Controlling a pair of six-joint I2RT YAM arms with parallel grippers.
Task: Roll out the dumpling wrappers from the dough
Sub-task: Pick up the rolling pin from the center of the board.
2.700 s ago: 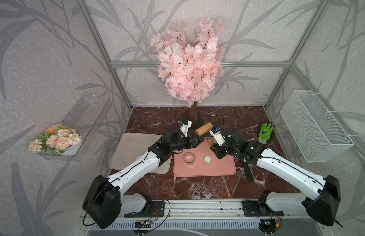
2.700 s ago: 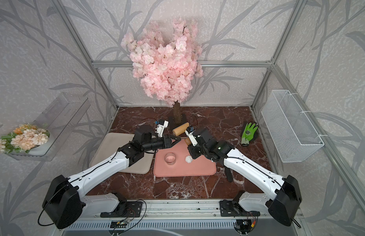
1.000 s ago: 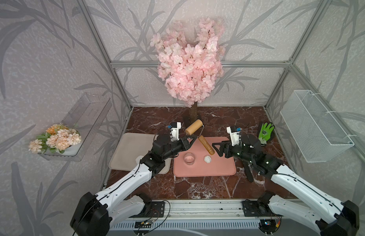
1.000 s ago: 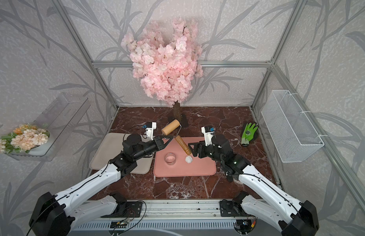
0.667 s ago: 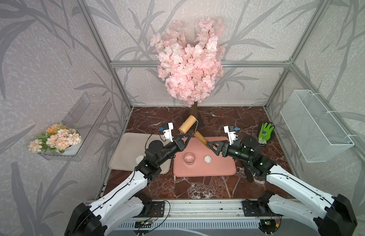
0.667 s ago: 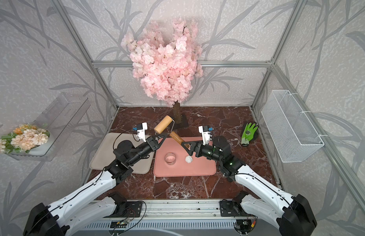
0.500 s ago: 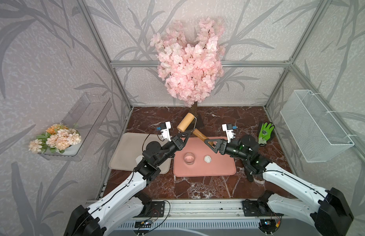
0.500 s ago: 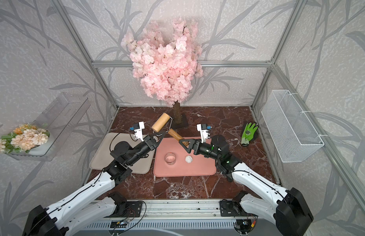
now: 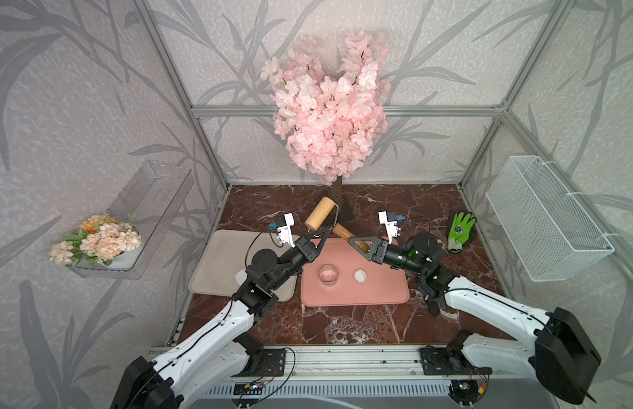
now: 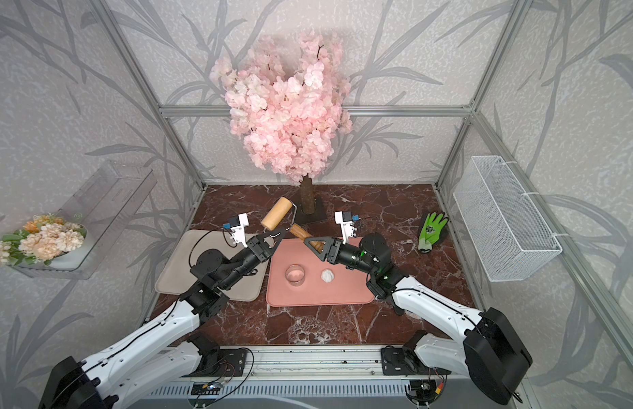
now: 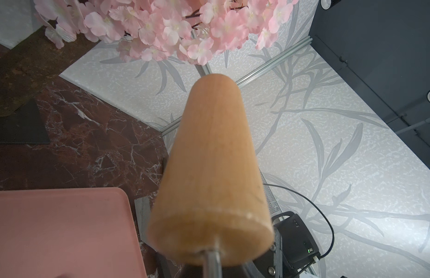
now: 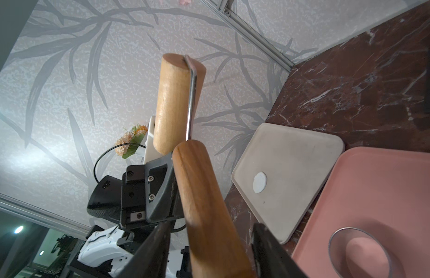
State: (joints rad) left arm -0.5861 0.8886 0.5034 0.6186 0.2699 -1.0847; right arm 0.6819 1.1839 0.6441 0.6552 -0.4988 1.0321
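Bench [image 9: 343, 325]: tree [image 9: 334, 193] at the back edge, middle. Glove [image 9: 459, 232] near the back right corner. Left tray [image 9: 219, 262] by the left edge, middle tray [image 9: 378, 294] just beside it, mid-bench. On the middle tray: ring cutter [image 9: 328, 274] left of centre, dough [image 9: 360, 275] right of it, apart. One dumpling wrapper [image 12: 259, 182] on the left tray, front middle part. Rolling pin [image 9: 320, 213] in the air over the middle tray's back left corner, left gripper [image 9: 320, 236] on its frame, handle between the right gripper's [image 9: 357, 244] jaws. Basket [image 9: 545, 219] on the right wall, shelf [image 9: 145, 212] with flowers [image 9: 95, 240] on the left wall.
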